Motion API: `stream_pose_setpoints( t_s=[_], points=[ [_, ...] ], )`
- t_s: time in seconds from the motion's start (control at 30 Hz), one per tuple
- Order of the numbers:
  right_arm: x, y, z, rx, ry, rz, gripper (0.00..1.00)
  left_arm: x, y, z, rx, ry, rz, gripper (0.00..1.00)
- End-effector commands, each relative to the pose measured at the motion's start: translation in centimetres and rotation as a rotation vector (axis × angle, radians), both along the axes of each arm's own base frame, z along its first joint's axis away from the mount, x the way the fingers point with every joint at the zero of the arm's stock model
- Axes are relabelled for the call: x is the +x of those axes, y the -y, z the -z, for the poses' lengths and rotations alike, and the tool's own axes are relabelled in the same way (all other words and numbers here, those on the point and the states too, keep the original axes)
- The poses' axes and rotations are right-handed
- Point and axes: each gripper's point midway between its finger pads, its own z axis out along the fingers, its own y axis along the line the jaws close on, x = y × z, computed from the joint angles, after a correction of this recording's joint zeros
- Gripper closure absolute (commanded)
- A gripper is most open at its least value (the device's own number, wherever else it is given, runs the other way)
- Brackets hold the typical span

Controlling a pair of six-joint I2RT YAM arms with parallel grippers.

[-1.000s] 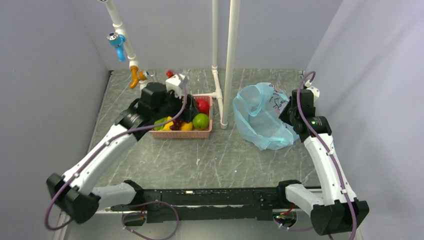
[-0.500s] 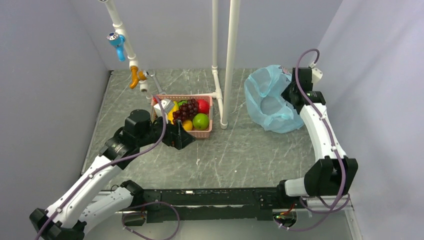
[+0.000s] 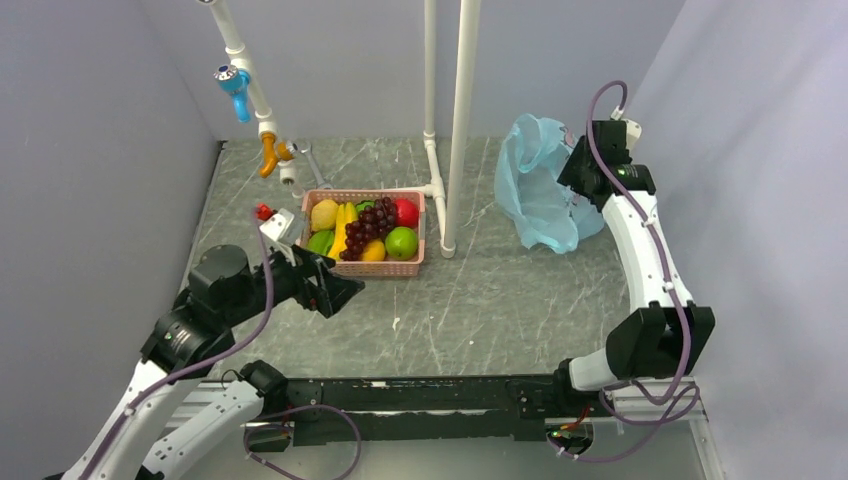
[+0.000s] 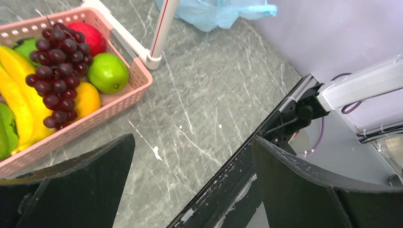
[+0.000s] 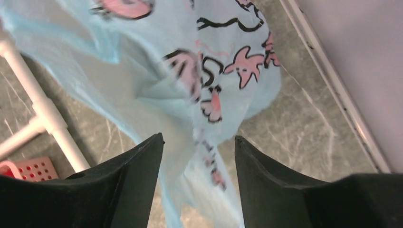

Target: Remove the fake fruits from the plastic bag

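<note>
The light-blue plastic bag (image 3: 540,195) stands crumpled at the back right, beside the wall. My right gripper (image 3: 580,172) is against its right side. In the right wrist view its jaws stand apart, and a blurred strip of the bag (image 5: 157,71) hangs loose between the fingers of the right gripper (image 5: 198,138). The fake fruits lie in a pink basket (image 3: 365,268): grapes (image 3: 370,222), red apple (image 3: 406,211), green apple (image 3: 401,242), pear (image 3: 323,214), bananas (image 3: 343,230). My left gripper (image 3: 335,285) hovers open and empty just in front of the basket (image 4: 95,118).
A white pipe stand (image 3: 460,120) rises between the basket and the bag, its foot on the table. A pipe with a blue valve (image 3: 235,80) slants in at the back left. Walls close in on three sides, and a black rail (image 3: 420,395) runs along the near edge.
My left arm has drawn back from the basket toward the near left. The right gripper moved the bag to the back right corner, and its jaws have come apart.
</note>
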Motion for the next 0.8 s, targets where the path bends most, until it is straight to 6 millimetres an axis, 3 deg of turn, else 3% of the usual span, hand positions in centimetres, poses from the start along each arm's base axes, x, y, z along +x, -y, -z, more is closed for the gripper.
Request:
stream_pose_setpoints(
  t_s=[0.0,0.1,0.3,0.4,0.5,0.77],
  points=[
    [-3.8,-0.1,-2.9,-0.032,0.009,-0.044,0.38,-0.9,-1.8,-3.6,-0.023,0.1,-0.046,0.0],
    [-6.3,-0.8,-4.6,-0.028,0.049,-0.088,0.34,-2.0,-3.1,-5.9,-0.052,0.163,-0.077,0.01],
    [-12.3,-4.8,-8.5,0.048,0.193,-0.335,0.29,-4.4,-6.9,-10.1,-0.071,0.282,-0.176,0.0],
    [-15.8,-6.4,-10.7,0.066,0.291,-0.433,0.19,-5.3,-9.4,-12.3,-0.086,0.353,-0.265,0.01],
    [-18.6,-6.5,-12.7,0.047,0.374,-0.458,0.02,-5.9,-11.9,-14.1,-0.126,0.43,-0.364,0.01],
    [-23.7,-4.4,-19.3,-0.107,0.58,-0.407,0.0,-7.9,-16.2,-17.8,-0.2,0.568,-0.512,0.01]
  ],
)
